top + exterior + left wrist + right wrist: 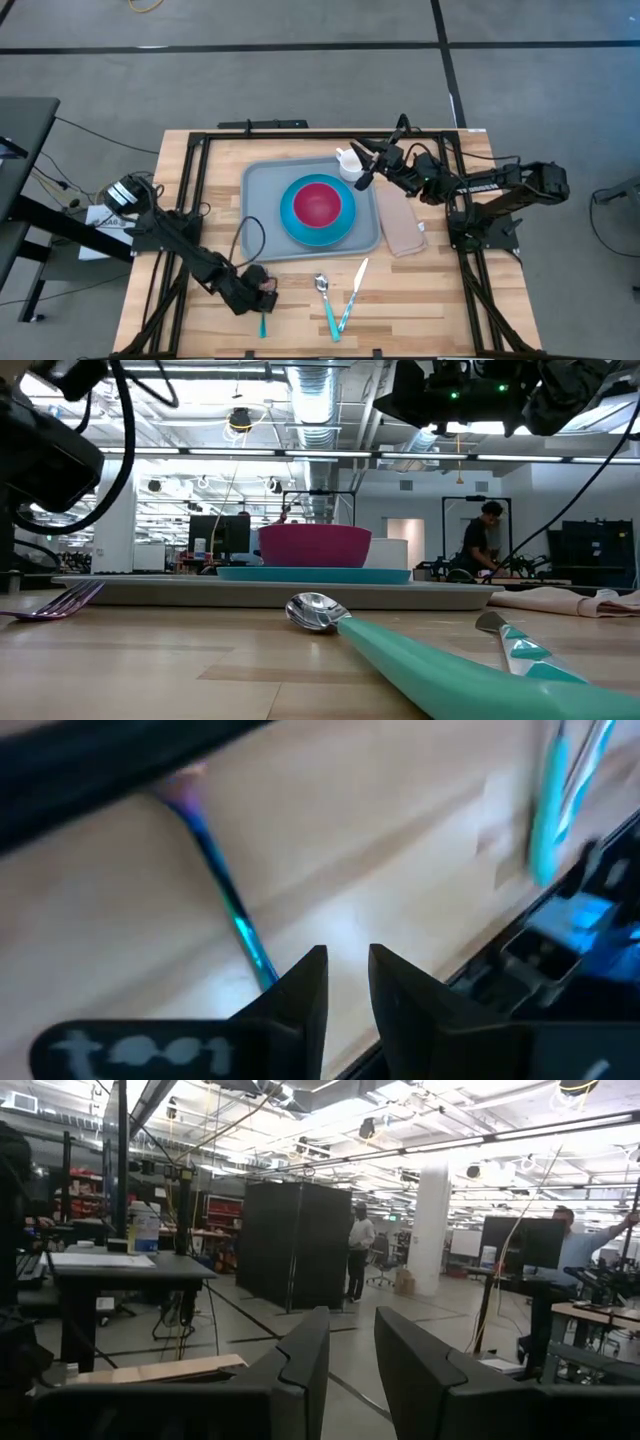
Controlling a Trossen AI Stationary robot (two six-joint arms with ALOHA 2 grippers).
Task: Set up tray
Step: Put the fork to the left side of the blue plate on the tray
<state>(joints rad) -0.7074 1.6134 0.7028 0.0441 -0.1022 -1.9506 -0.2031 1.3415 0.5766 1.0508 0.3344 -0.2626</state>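
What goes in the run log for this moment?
tray: holds plate and bowl | left gripper: low at fork, jaws empty | right gripper: raised by cup, empty | spoon, knife: on table

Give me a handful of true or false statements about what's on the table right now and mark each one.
1. The plate sits on the tray. True.
2. The pink bowl stands on the bare table beside the tray. False: it is on the plate.
3. The napkin lies on the table by the tray's right edge. True.
4. The spoon lies on the tray. False: it lies on the table in front of the tray, next to the knife.
5. The left gripper is over the fork near the table's front edge. True.
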